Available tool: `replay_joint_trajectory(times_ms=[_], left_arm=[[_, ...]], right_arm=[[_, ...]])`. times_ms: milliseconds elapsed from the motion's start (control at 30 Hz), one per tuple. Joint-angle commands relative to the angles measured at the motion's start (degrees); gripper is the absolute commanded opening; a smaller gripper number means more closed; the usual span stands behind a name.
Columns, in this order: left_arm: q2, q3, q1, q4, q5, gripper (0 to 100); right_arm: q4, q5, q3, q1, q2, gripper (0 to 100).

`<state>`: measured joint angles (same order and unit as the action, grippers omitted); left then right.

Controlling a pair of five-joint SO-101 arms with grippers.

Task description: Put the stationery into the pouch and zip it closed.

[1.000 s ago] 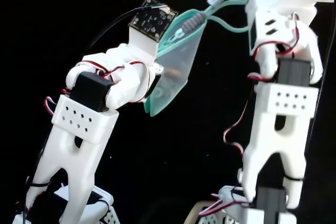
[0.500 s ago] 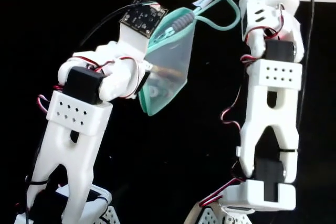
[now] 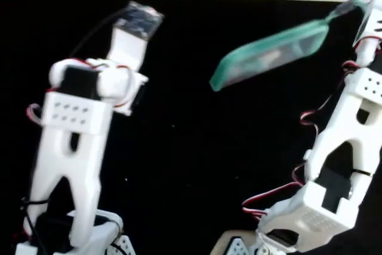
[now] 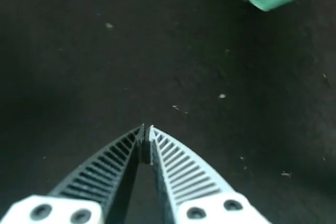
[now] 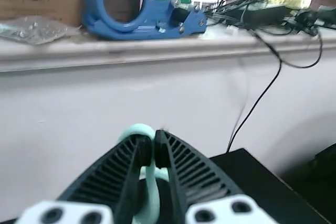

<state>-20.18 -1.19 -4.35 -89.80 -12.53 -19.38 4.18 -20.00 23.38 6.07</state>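
We see right gripper (image 5: 148,139) clamping the teal pouch (image 3: 268,58) by its loop (image 5: 134,128), upper right; left gripper (image 4: 145,129) closed, empty; thin hold could slip.

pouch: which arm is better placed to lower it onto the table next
Right, probably: the pouch hangs in the air from its teal loop, which the right end effector is shut on. The left end effector is shut and empty, apart from the pouch.
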Motion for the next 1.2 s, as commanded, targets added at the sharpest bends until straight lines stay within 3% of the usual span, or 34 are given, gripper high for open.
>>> replay_joint_trajectory(times_ms=[0,367,567,1000,1167], left_arm=[[-0.66,1.01,0.13,-0.09,-0.35,1],[-0.66,0.48,0.22,0.00,-0.35,1],[-0.66,0.57,-0.04,0.35,-0.35,1],[-0.66,1.01,0.04,4.48,-0.26,1],[-0.66,1.10,0.22,5.27,-0.18,1]], right_arm=[[-2.33,0.26,-4.79,-1.89,-0.57,0.6],[-3.03,0.26,-8.66,-7.16,-0.75,0.6],[-12.00,0.26,-18.59,-10.33,-0.66,0.6],[-20.62,0.79,-37.23,-20.18,-0.66,0.6],[-23.52,8.09,-42.77,-26.51,-0.66,0.6]])
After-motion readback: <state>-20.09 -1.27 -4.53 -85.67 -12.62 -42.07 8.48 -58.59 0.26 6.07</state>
